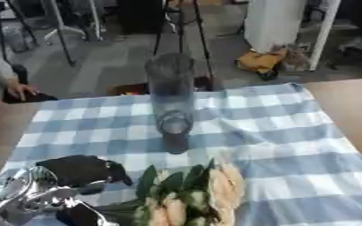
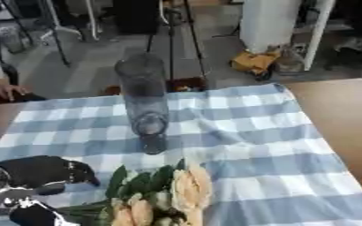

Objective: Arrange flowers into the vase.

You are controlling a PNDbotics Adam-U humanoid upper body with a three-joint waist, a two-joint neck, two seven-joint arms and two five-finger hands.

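Vase: tall clear glass cylinder, upright and empty, standing mid-surface on the blue-and-white checked cloth. Flowers: bunch of pale peach blooms with dark green leaves, at the near edge, well apart from the vase.

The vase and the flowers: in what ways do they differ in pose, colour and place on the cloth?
The vase stands upright; the flowers lie on their side. The vase is clear, dark-tinted glass and looks empty; the flowers are peach with green leaves. The vase is mid-cloth; the flowers are at the near edge, beside the left hand. Both are over the checked cloth.
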